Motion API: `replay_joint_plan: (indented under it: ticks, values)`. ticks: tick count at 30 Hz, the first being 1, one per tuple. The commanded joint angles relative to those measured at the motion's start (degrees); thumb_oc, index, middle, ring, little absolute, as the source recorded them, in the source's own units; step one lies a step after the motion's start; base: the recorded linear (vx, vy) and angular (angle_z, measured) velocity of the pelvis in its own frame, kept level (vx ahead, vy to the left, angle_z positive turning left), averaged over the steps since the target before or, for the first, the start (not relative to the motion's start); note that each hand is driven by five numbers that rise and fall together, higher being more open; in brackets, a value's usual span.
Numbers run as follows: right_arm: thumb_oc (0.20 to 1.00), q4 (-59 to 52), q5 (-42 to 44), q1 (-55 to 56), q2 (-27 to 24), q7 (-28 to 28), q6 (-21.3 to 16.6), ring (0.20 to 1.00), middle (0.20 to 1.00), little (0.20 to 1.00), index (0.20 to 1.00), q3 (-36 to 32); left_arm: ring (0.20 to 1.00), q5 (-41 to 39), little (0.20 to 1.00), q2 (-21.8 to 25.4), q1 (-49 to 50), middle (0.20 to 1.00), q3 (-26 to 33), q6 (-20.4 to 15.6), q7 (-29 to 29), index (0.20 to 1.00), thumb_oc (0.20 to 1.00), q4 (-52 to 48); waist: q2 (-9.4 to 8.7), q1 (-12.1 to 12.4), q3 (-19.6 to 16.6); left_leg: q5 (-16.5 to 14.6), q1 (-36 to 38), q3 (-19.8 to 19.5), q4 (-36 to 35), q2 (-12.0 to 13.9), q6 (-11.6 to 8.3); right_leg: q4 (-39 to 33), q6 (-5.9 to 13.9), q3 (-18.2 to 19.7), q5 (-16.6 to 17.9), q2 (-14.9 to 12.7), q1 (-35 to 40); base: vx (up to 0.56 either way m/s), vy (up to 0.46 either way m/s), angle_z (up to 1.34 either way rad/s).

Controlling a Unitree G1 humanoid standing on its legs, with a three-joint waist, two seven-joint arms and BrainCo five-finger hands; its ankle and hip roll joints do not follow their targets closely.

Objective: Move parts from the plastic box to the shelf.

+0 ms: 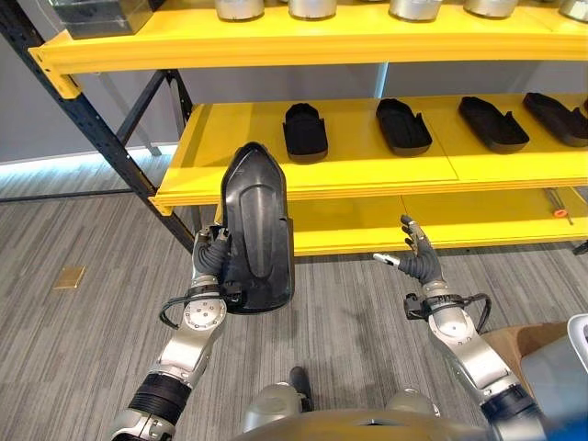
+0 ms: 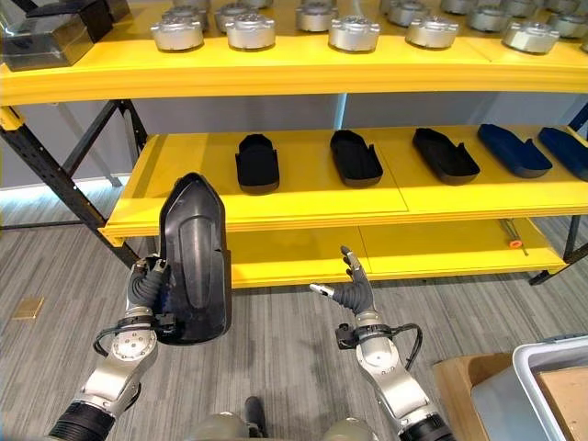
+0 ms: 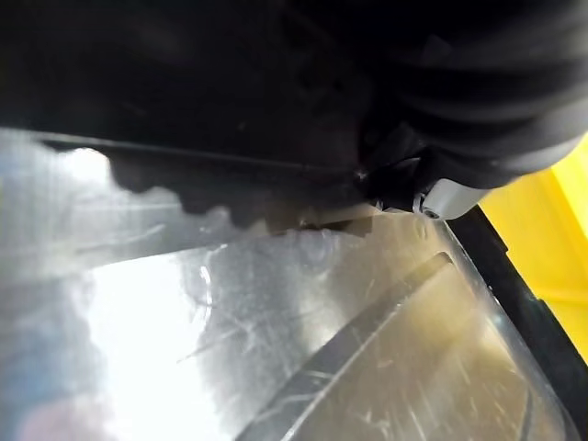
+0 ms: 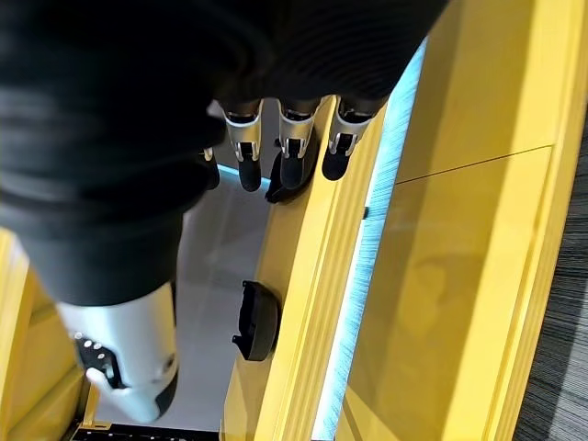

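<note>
- I see the left robot hand (image 1: pixel 213 257) curled round the lower end of a long black plastic part (image 1: pixel 256 230), held upright before the yellow shelf (image 1: pixel 367 170).
- The right robot hand (image 1: pixel 418 257) hangs empty, fingers spread — below that middle shelf, where three black and two dark blue parts (image 1: pixel 305 130) lie.
- The plastic box (image 2: pixel 551 386) sits at my lower right.

head stereo pair facing shelf (image 1: pixel 303 175); wrist close-ups
</note>
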Motion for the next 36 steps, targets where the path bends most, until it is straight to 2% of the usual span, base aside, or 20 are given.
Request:
replay_joint_plan:
  ticks: [1,2,3,4,5,7,8,9,11,18,25,27,28,30,31,32,33,34,35,36]
  values:
    - [1.000,-1.4,-1.2,-1.3,-1.4,0.8,-3.7,1.000,1.000,1.000,1.000,-1.9,0.200,2.0,0.200,-1.3,-2.8,0.200,1.4,-3.0,1.3,0.200,0.200,-4.0,-0.47,-2.1,-0.8,-3.1,4.9,-1.9,1.5,0.2,-2.80,-8.4,-0.55,1.0,-0.8,7.5,4.8,0.11,-0.032,0.15]
    - [1.000,-1.3,-1.2,-1.3,-1.4,0.9,-3.8,1.000,1.000,1.000,1.000,-1.9,0.200,2.1,0.200,-1.3,-2.8,0.200,1.4,-3.0,1.3,0.200,0.200,-4.0,-0.48,-2.1,-0.8,-3.1,5.0,-1.8,1.5,0.3,-2.91,-9.1,-0.62,1.0,-0.6,7.8,5.0,0.23,-0.069,0.21]
    - [1.000,-0.1,-1.0,-1.3,-1.5,1.8,-4.7,1.000,1.000,1.000,1.000,-2.4,0.200,1.9,0.200,-1.8,-1.8,0.200,1.1,-2.7,1.5,0.200,0.200,-5.0,-1.05,-3.0,-0.2,-3.5,6.5,-0.9,0.6,-0.2,-3.59,-14.0,0.28,1.2,3.5,8.5,3.1,0.17,-0.044,0.14]
    - [1.000,-0.1,-1.0,-1.3,-1.5,1.8,-4.8,1.000,1.000,1.000,1.000,-2.3,0.200,1.9,0.200,-1.8,-1.7,0.200,1.1,-2.7,1.5,0.200,0.200,-5.0,-1.03,-3.0,-0.2,-3.5,6.5,-0.8,0.6,-0.2,-3.59,-14.1,0.29,1.2,3.6,8.5,3.1,0.24,-0.058,-0.03]
    - [1.000,0.2,-1.1,-1.2,-1.3,1.8,-5.1,1.000,1.000,1.000,1.000,-2.4,0.200,1.9,0.200,-2.0,-1.4,0.200,1.1,-2.7,1.1,0.200,0.200,-5.2,-1.20,-3.5,0.1,-3.9,7.2,-0.8,0.2,-0.4,-3.53,-14.9,0.93,1.9,5.3,8.3,1.7,0.14,-0.038,-0.11]
    - [1.000,0.4,-1.3,-0.8,-1.2,1.4,-5.4,1.000,1.000,1.000,1.000,-2.5,0.200,1.8,0.200,-1.9,-1.4,0.200,0.5,-2.6,0.3,0.200,0.200,-5.3,-1.60,-4.7,0.6,-4.7,8.1,-1.5,-0.2,-1.0,-3.01,-15.4,2.12,4.7,8.1,8.0,-0.8,0.21,-0.055,-0.05]
    - [1.000,0.0,-1.3,0.0,-1.4,1.2,-5.5,1.000,1.000,1.000,1.000,-2.8,0.200,1.7,0.200,-1.7,-1.4,0.200,0.0,-2.5,-0.6,0.200,0.200,-5.4,-1.72,-5.8,0.8,-5.2,8.4,-2.5,-0.1,-1.2,-2.69,-15.6,2.23,7.3,8.4,8.4,-1.9,0.21,-0.066,0.10]
    - [1.000,-0.4,-1.2,0.4,-1.6,1.1,-5.5,1.000,1.000,1.000,1.000,-3.1,0.200,1.8,0.200,-1.6,-1.5,0.200,-0.4,-2.4,-1.2,0.200,0.200,-5.5,-1.95,-6.2,0.7,-5.2,8.3,-2.7,0.0,-1.3,-2.61,-15.7,2.09,8.3,8.4,8.5,-2.3,0.34,-0.134,0.76]
    - [1.000,-0.3,-1.4,1.0,-2.1,2.6,-5.7,1.000,1.000,1.000,1.000,-3.6,0.200,2.0,0.200,-1.4,-1.3,0.200,-1.5,-2.3,-1.8,0.200,0.200,-5.3,-1.98,-6.5,0.2,-5.3,8.5,-2.3,0.6,-0.7,-2.96,-15.6,1.52,7.9,7.6,9.0,-1.2,0.26,-0.111,0.98]
    - [1.000,1.7,-1.4,0.0,-3.0,4.2,-6.5,1.000,1.000,1.000,1.000,-2.1,0.200,2.0,0.200,-1.3,-0.4,0.200,-2.9,-2.2,-1.5,0.200,0.200,-5.6,-1.83,-5.4,-1.7,-6.1,7.0,-1.8,3.8,0.8,-4.02,-15.8,-1.44,6.3,2.7,10.2,3.5,0.19,-0.075,0.25]
    - [1.000,2.9,-0.7,-1.7,-3.8,4.3,-6.7,1.000,1.000,1.000,1.000,-1.0,0.200,2.1,0.200,-1.1,-0.3,0.200,-2.5,-2.2,-0.8,0.200,0.200,-4.8,-2.45,-4.1,-2.4,-9.0,3.2,-1.2,13.9,2.9,-4.78,-14.8,-4.01,5.2,-0.7,10.1,6.4,0.17,-0.107,0.01]
    - [1.000,2.7,-0.5,-2.0,-4.3,4.7,-6.8,1.000,1.000,1.000,1.000,-0.9,0.200,2.0,0.200,-0.8,-0.4,0.200,-2.2,-2.2,-1.1,0.200,0.200,-5.0,-2.63,-3.8,-2.3,-6.7,-0.2,-0.2,22.1,5.7,-6.07,-15.2,-5.37,4.7,-1.7,10.6,7.4,0.14,-0.183,-0.02]
    - [1.000,2.6,-0.8,-2.0,-4.6,4.6,-6.9,1.000,1.000,1.000,1.000,-0.8,0.200,1.9,0.200,-0.5,-0.4,0.200,-2.0,-2.3,-1.1,0.200,0.200,-5.1,-2.56,-3.9,-1.9,-4.5,-2.8,0.2,27.9,8.0,-7.03,-15.0,-6.30,4.8,-2.5,10.9,7.6,0.12,-0.188,0.04]
    - [1.000,2.9,-0.9,-2.2,-4.8,4.2,-6.8,1.000,1.000,1.000,1.000,-0.5,0.200,1.6,0.200,-0.4,-0.5,0.200,-1.9,-2.2,-1.0,0.200,0.200,-4.9,-1.98,-4.1,-1.5,-2.1,-5.4,-0.4,32.1,11.3,-8.71,-13.9,-6.82,5.6,-4.2,11.4,7.8,0.15,-0.087,0.06]
    - [1.000,3.1,-0.6,-2.5,-4.9,3.6,-6.6,1.000,1.000,1.000,1.000,-0.3,0.200,1.4,0.200,-0.3,-0.8,0.200,-1.7,-2.3,-1.2,0.200,0.200,-4.6,-1.36,-4.5,-1.2,-1.2,-5.5,0.3,31.2,13.3,-9.15,-12.9,-7.05,5.5,-5.0,11.7,7.6,0.15,0.019,0.08]
    - [1.000,3.2,-0.7,-2.6,-4.8,3.5,-6.5,1.000,1.000,1.000,1.000,-0.2,0.200,1.3,0.200,-0.3,-0.9,0.200,-1.7,-2.3,-1.0,0.200,0.200,-4.5,-0.88,-4.9,-1.2,-0.7,-4.8,1.0,28.7,14.2,-9.14,-12.4,-7.06,5.1,-5.3,11.6,7.5,0.14,0.106,0.10]
    - [1.000,3.5,-0.8,-2.5,-4.8,3.7,-6.5,1.000,1.000,1.000,1.000,-0.4,0.200,0.9,0.200,-0.2,-0.8,0.200,-1.7,-2.5,-0.8,0.200,0.200,-4.4,-0.33,-5.3,-1.3,0.2,-2.9,1.6,23.1,14.4,-9.31,-12.0,-6.66,4.8,-5.7,11.2,8.0,0.07,0.162,0.05]
    - [1.000,3.3,-0.9,-2.2,-4.8,3.9,-6.4,1.000,1.000,1.000,1.000,-0.6,0.200,0.7,0.200,-0.2,-0.8,0.200,-1.5,-2.7,-0.6,0.200,0.200,-4.5,-0.08,-5.5,-1.2,2.0,-2.4,2.5,18.8,14.2,-8.49,-12.3,-6.78,4.1,-4.6,10.9,7.7,0.11,0.255,-0.03]
    - [1.000,3.0,-1.1,-1.2,-5.2,4.2,-6.3,1.000,1.000,1.000,1.000,-0.9,0.200,0.6,0.200,-0.1,-0.2,0.200,-1.2,-3.1,-0.2,0.200,0.200,-4.7,0.64,-5.5,-1.3,4.8,-2.0,1.3,13.0,14.4,-9.63,-12.3,-6.29,4.1,-4.6,10.6,8.3,0.11,0.323,-0.09]
    - [1.000,2.8,-1.1,0.1,-5.7,4.3,-6.3,1.000,1.000,1.000,1.000,-1.2,0.200,0.3,0.200,-0.2,0.3,0.200,-0.9,-3.6,0.3,0.200,0.200,-4.8,1.19,-5.7,-1.2,7.9,-2.1,0.2,8.9,15.9,-10.65,-12.1,-5.88,4.3,-5.1,9.9,8.8,0.16,0.333,-0.16]
